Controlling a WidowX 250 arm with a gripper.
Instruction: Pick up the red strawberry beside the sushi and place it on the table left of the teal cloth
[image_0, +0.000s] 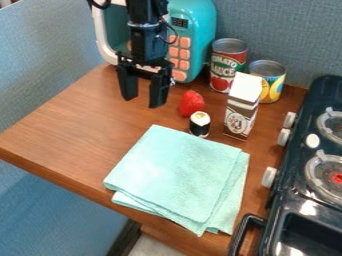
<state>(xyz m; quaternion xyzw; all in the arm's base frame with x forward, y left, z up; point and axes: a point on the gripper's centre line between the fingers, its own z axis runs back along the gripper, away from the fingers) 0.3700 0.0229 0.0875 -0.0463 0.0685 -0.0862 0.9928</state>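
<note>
The gripper (142, 98) hangs over the back left of the wooden table, in front of the toy microwave, with its two fingers apart and nothing between them. To its right lies a red strawberry (192, 103). Just in front of the strawberry stands a small sushi roll (200, 124) with a white top and a black band. A brown and white carton (242, 106) stands upright right of the sushi roll. The folded light teal cloth (179, 176) is spread flat on the front part of the table.
A teal toy microwave (193, 32) with pink buttons stands at the back. Two cans, a tomato sauce can (228, 65) and a yellow-labelled can (269, 81), are behind the carton. A dark toy stove (299, 172) borders the table (73, 125) on the right.
</note>
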